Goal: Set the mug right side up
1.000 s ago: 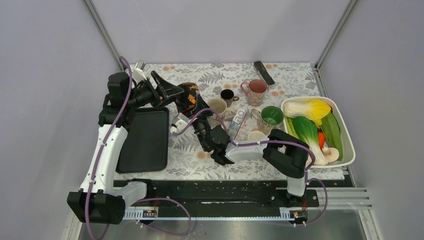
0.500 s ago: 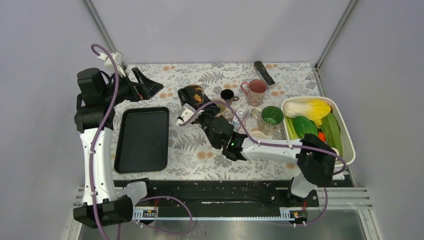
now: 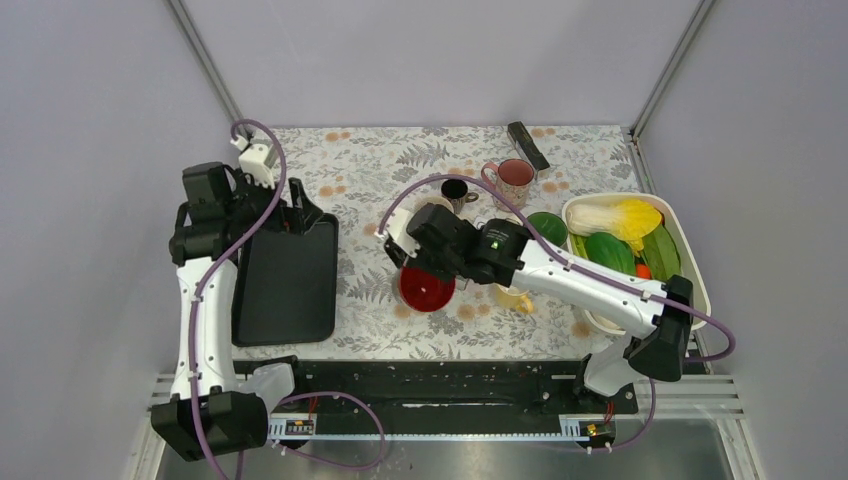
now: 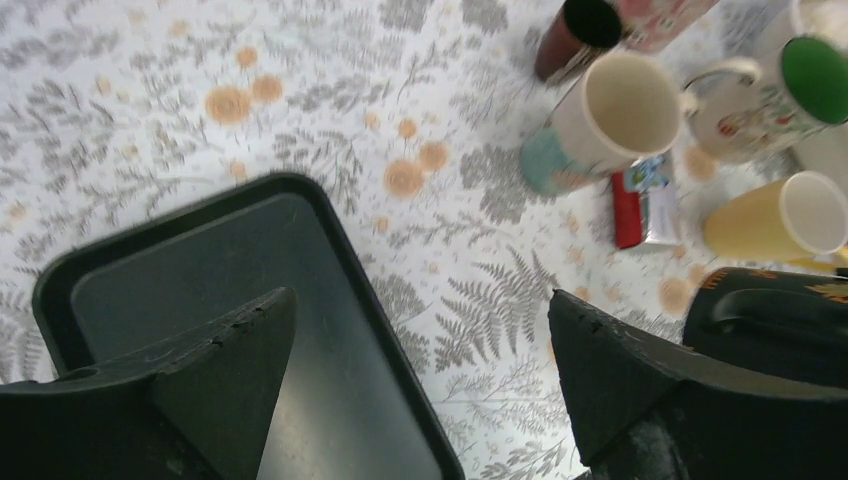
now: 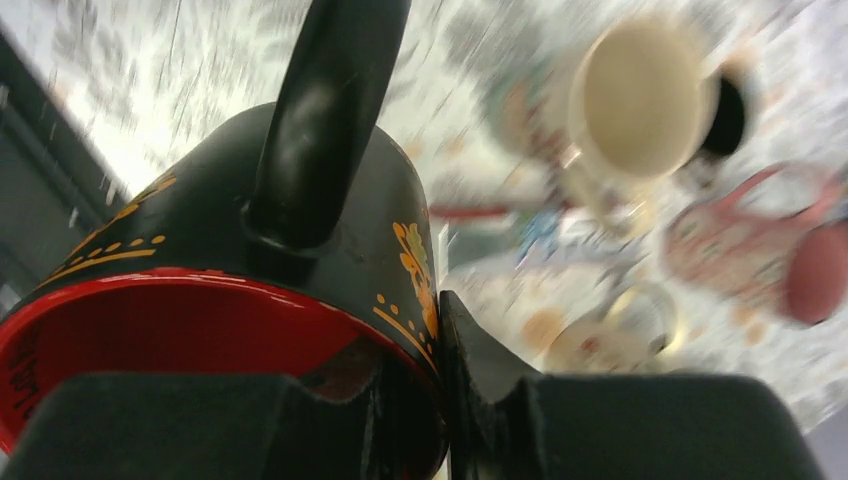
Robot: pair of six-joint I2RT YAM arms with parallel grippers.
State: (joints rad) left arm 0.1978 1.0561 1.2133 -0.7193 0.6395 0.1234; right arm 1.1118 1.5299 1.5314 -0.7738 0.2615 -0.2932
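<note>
The mug (image 3: 427, 288) is black with gold patterns and a red inside. In the top view its red opening faces up, in the middle of the table. My right gripper (image 3: 426, 268) is shut on its rim. In the right wrist view the mug (image 5: 300, 240) fills the left, its handle pointing away, with one finger inside and one outer finger (image 5: 480, 375) pressed to the wall of my right gripper (image 5: 425, 385). My left gripper (image 3: 300, 214) hangs open and empty over the black tray's far end. In the left wrist view the left gripper (image 4: 420, 340) holds nothing and the mug (image 4: 775, 320) shows at the right edge.
A black tray (image 3: 290, 290) lies at the left. Behind the mug stand a cream mug (image 4: 610, 115), a small dark cup (image 3: 455, 189), a pink mug (image 3: 515, 178), a green-lined mug (image 3: 547, 226) and a yellow cup (image 3: 513, 298). A white bin (image 3: 693, 285) of vegetables sits at the right.
My left gripper opened, let go of the mug and drew back left over the tray. My right arm carried the mug nearer and turned its red opening upward.
</note>
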